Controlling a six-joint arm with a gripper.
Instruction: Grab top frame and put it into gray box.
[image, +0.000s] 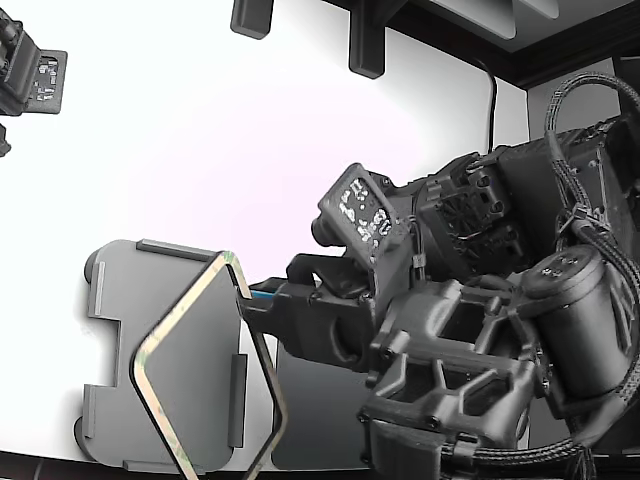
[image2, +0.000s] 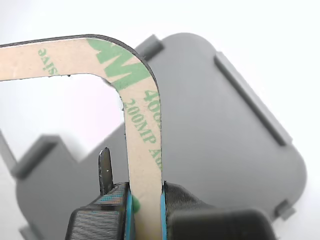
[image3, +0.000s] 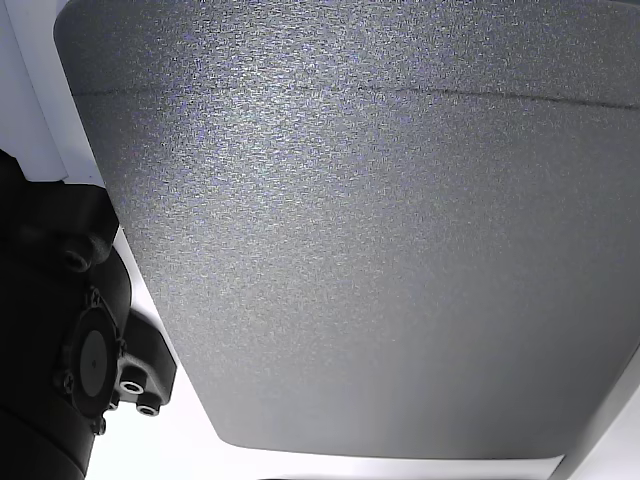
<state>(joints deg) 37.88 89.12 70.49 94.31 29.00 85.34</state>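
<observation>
Gripper (image2: 146, 212) pinches one side bar of the thin flat cream rectangular frame with green print (image2: 142, 130), held tilted in the air above the light gray shallow plastic tray (image: 115, 290). Frame looks light, thin and bendy; the edge-on pinch near a corner seems right, though it may flex or slip.

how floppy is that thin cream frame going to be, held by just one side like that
Probably light and somewhat bendy: the top frame is a thin strip around an open centre, clamped on one side only by the gripper. It appears to hold its shape over the gray box, so not limp. The printed face looks smooth, possibly slippery.
</observation>
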